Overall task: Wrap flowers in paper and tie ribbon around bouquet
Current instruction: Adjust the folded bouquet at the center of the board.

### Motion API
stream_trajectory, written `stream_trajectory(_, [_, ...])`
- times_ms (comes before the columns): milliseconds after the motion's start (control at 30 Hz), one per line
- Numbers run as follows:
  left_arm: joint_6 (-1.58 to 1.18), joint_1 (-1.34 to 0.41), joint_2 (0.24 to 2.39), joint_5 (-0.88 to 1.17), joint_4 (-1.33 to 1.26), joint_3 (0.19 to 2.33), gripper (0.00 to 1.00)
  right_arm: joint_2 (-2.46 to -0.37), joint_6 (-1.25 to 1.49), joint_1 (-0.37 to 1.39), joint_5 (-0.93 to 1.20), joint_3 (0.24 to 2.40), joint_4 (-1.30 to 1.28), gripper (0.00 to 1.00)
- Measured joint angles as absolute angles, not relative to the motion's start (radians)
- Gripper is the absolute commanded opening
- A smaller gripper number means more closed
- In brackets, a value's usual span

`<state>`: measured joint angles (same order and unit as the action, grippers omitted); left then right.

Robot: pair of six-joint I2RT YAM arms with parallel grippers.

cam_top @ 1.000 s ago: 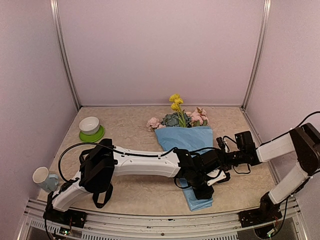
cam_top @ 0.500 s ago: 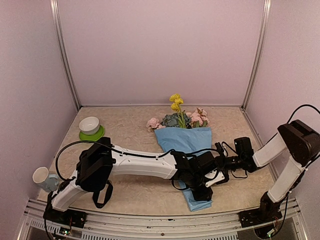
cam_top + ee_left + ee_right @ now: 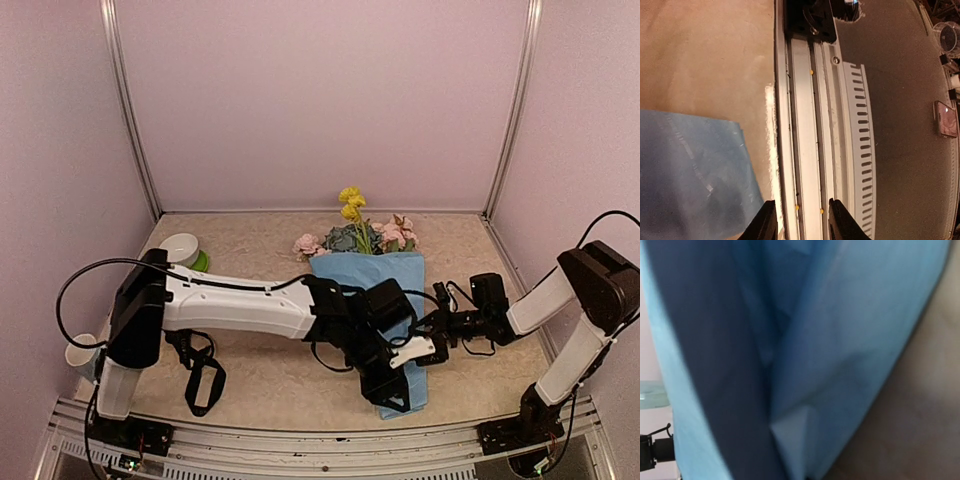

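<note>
In the middle of the table (image 3: pixel 265 395) the bouquet (image 3: pixel 360 258) lies flat, its head pointing away from the robot and its narrow foot toward it. At the bouquet's far end the flowers (image 3: pixel 352 232) spread out of the wrap: yellow blooms reach farthest, pale pink roses sit to either side, and a blue-green cluster with dark leaves lies low between them. The paper (image 3: pixel 345 278) forms a light-blue cone around the stems, widest just under the blooms and tapering to the bouquet's near end, which reaches almost to the table's front edge. In the right wrist view its folds fill the frame, light blue with a darker fold running down the left. Over the bouquet's near half hangs the left gripper (image 3: pixel 801 224), with the left arm (image 3: pixel 240 308) stretched across from the bouquet's left. The left wrist view shows its two dark fingertips a modest gap apart with nothing between them, a corner of the paper off to one side and the table's metal rail (image 3: pixel 807 110) showing through the gap. At the bouquet's right edge, about midway along the cone, sits the right gripper (image 3: pixel 437 330), closed. The sheet hides its fingers from its own camera, so whether it pinches paper I cannot tell. Well to the bouquet's left, level with the blooms, a white bowl (image 3: pixel 180 245) rests on a green saucer (image 3: pixel 200 263). Farther left still, level with the bouquet's near half, a pale cup (image 3: pixel 80 353) peeks from behind the left arm.
</note>
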<state>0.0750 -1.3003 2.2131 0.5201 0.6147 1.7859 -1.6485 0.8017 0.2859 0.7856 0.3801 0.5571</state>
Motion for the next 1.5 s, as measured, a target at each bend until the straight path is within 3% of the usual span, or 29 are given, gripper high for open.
stream_trajectory(100, [0.054,-1.193,2.101,0.532,0.579,1.725,0.29,-1.636,0.792,0.286,0.776,0.384,0.54,0.0])
stream_trajectory(200, [0.023,-1.037,2.073,0.44,0.564,1.744,0.3,-1.629,0.781,0.288,0.767,0.398,0.516,0.0])
stream_trajectory(367, [-0.019,-0.854,2.177,0.297,0.562,1.776,0.33,-1.625,0.76,0.303,0.751,0.436,0.469,0.0])
stream_trajectory(600, [-0.089,-0.751,2.329,0.181,0.569,1.826,0.34,-1.624,0.751,0.317,0.73,0.444,0.446,0.0])
stream_trajectory(700, [-0.132,-0.692,2.325,0.177,0.533,1.816,0.44,-1.619,0.75,0.329,0.717,0.445,0.438,0.0])
stream_trajectory(833, [-0.215,-0.577,2.207,0.245,0.363,1.611,0.57,-1.609,0.748,0.345,0.702,0.448,0.422,0.0])
stream_trajectory(1000, [-0.353,-0.49,2.074,0.44,0.063,1.351,0.86,-1.608,0.743,0.357,0.692,0.46,0.4,0.0])
stream_trajectory(1100, [-0.416,-0.503,2.106,0.53,-0.054,1.337,0.9,-1.608,0.741,0.361,0.69,0.465,0.393,0.0])
stream_trajectory(1233, [-0.484,-0.524,2.196,0.62,-0.155,1.383,0.76,-1.608,0.742,0.367,0.686,0.466,0.39,0.0])
stream_trajectory(1500, [-0.513,-0.504,2.33,0.673,-0.179,1.533,0.12,-1.608,0.737,0.381,0.688,0.486,0.371,0.0])
